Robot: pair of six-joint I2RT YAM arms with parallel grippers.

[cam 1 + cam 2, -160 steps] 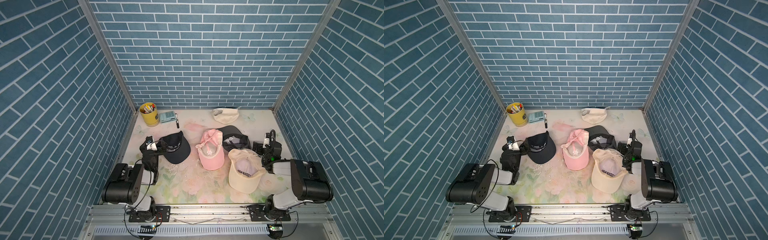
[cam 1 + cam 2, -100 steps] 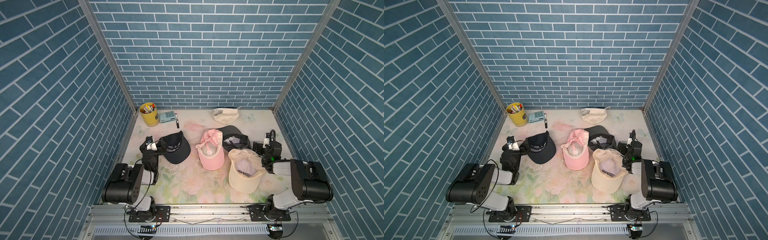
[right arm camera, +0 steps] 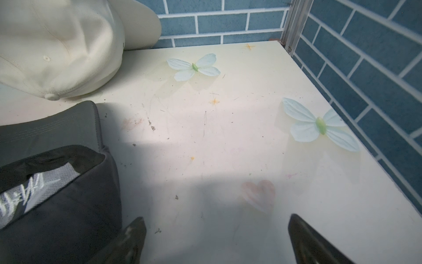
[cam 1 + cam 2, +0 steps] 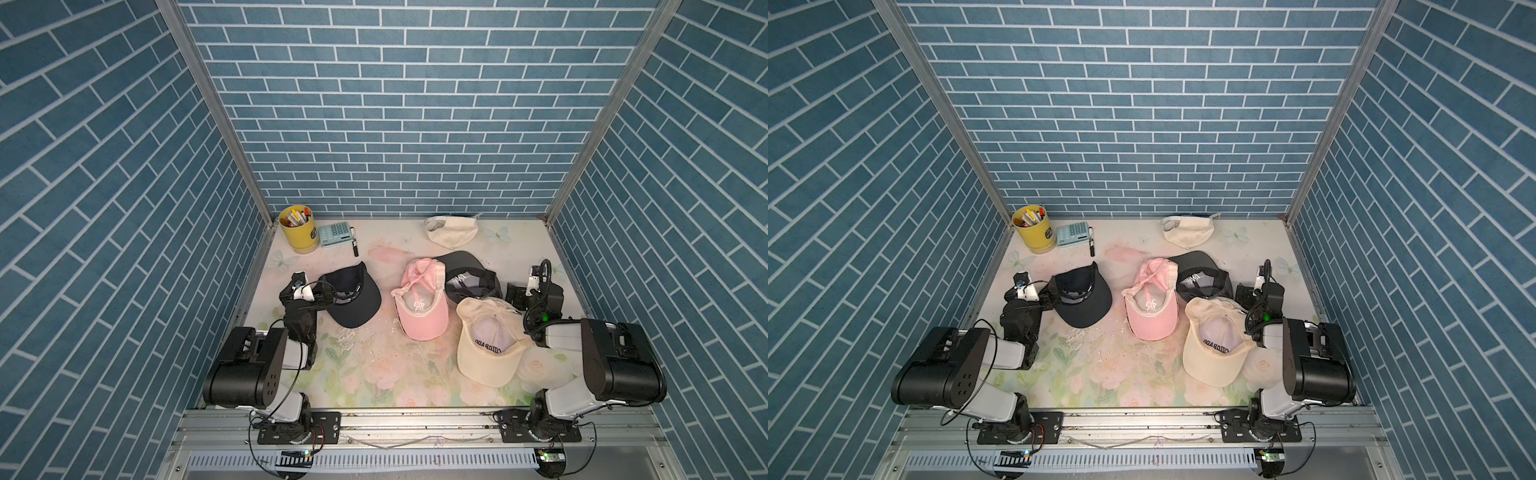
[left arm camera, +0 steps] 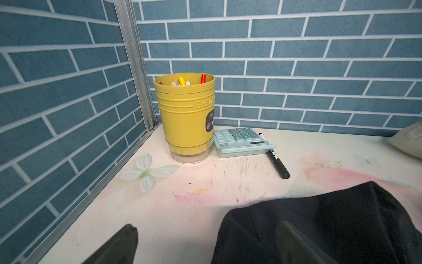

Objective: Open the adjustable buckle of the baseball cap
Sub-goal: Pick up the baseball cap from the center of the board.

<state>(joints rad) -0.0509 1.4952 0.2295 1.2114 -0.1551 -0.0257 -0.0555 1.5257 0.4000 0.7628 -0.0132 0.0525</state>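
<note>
Several baseball caps lie on the flowered table in both top views: a black one (image 4: 353,303), a pink one (image 4: 422,320) upside down with its back strap showing, a dark grey one (image 4: 469,276) and a cream one (image 4: 488,349). I cannot make out a buckle on any of them. My left gripper (image 4: 309,291) is open at the black cap's (image 5: 319,228) left edge, with one finger over its fabric and the other over bare table. My right gripper (image 3: 216,219) is open over bare table, just right of the dark grey cap (image 3: 57,194). Neither holds anything.
A second cream cap (image 4: 451,232) lies at the back wall. A yellow pen cup (image 5: 186,118), a teal calculator (image 5: 242,141) and a black marker (image 5: 277,160) stand in the back left corner. Brick-patterned walls close in three sides.
</note>
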